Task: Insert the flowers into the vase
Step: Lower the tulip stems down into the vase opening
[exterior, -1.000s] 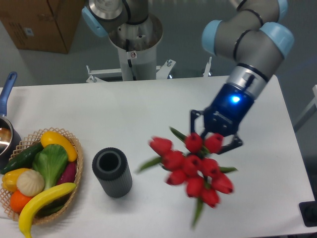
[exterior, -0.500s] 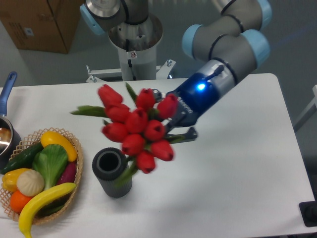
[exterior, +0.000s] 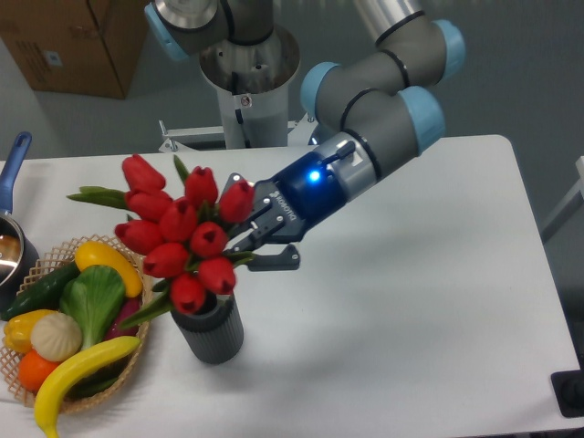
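The flowers (exterior: 178, 233), a bunch of red tulip buds with green stems and leaves, hang tilted over the vase and hide its mouth. The vase (exterior: 213, 334) is a short dark grey ribbed cylinder standing on the white table at front left. My gripper (exterior: 258, 239) is shut on the flowers' stems, just right of and above the vase, with the arm reaching in from the upper right. The stem ends are hidden behind the buds, so I cannot tell if they are inside the vase.
A wicker basket (exterior: 139, 315) of toy vegetables sits left of the vase, almost touching it. A blue-handled metal pot (exterior: 13, 233) is at the left edge. The robot base (exterior: 246, 82) stands behind the table. A cardboard box (exterior: 82, 41) is at back left.
My gripper has carried the flowers from the right side of the table leftward and slightly up, so they now hang directly over the vase.
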Motion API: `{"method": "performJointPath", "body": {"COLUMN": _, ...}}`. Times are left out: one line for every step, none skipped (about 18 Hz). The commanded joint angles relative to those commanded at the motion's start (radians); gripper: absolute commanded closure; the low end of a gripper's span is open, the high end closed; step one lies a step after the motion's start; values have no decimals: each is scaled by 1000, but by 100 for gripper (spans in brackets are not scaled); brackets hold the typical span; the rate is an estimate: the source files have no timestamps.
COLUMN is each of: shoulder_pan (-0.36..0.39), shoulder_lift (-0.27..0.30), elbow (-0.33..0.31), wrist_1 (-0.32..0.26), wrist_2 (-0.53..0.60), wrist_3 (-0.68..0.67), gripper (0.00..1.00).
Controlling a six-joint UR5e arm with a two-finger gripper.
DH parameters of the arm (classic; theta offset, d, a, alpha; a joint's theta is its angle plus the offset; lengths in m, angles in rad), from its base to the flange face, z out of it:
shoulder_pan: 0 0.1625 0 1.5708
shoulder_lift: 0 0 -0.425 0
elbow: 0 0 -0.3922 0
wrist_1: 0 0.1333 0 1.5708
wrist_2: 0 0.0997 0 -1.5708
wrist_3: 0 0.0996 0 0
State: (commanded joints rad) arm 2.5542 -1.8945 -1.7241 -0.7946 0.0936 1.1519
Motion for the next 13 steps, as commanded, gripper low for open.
{"method": "performJointPath", "body": {"shoulder_pan": -5, "shoulder_lift": 0, "elbow": -11, "wrist_1": 0, "wrist_2": 0, "wrist_3": 11, "gripper": 100}}
{"method": "performJointPath", "body": {"shoulder_pan": -9, "shoulder_lift": 2, "elbow": -23, "wrist_1": 0, "wrist_2": 0, "wrist_3": 21, "gripper": 100}}
{"method": "performJointPath", "body": {"shoulder_pan": -11, "shoulder_lift": 2, "elbow": -31, "wrist_1": 0, "wrist_2": 0, "wrist_3": 25, "gripper": 100}}
{"method": "performJointPath", "body": {"shoulder_pan": -12, "shoulder_lift": 2, "elbow": -40, "wrist_1": 0, "wrist_2": 0, "wrist_3": 26, "gripper": 100}}
{"method": "performJointPath", "body": {"shoulder_pan": -14, "shoulder_lift": 2, "elbow": -45, "wrist_1": 2, "wrist_2": 2, "wrist_3": 28, "gripper": 100}}
{"method": "performJointPath", "body": {"shoulder_pan": -15, "shoulder_lift": -2, "elbow": -57, "wrist_1": 2, "wrist_2": 2, "wrist_3": 38, "gripper": 100}}
{"method": "performJointPath", "body": {"shoulder_pan": -15, "shoulder_lift": -8, "elbow": -63, "wrist_1": 2, "wrist_2": 3, "wrist_3": 67, "gripper": 97}}
{"method": "performJointPath", "body": {"shoulder_pan": -15, "shoulder_lift": -14, "elbow": -72, "wrist_1": 2, "wrist_2": 9, "wrist_3": 98, "gripper": 92}}
{"method": "performJointPath", "body": {"shoulder_pan": -15, "shoulder_lift": -31, "elbow": -80, "wrist_1": 2, "wrist_2": 15, "wrist_3": 124, "gripper": 89}}
{"method": "performJointPath", "body": {"shoulder_pan": -15, "shoulder_lift": -43, "elbow": -89, "wrist_1": 2, "wrist_2": 20, "wrist_3": 150, "gripper": 85}}
{"method": "performJointPath", "body": {"shoulder_pan": -15, "shoulder_lift": -55, "elbow": -101, "wrist_1": 3, "wrist_2": 20, "wrist_3": 178, "gripper": 80}}
{"method": "performJointPath", "body": {"shoulder_pan": -14, "shoulder_lift": -64, "elbow": -115, "wrist_1": 3, "wrist_2": 20, "wrist_3": 211, "gripper": 74}}
{"method": "performJointPath", "body": {"shoulder_pan": -12, "shoulder_lift": -71, "elbow": -129, "wrist_1": 5, "wrist_2": 21, "wrist_3": 241, "gripper": 69}}
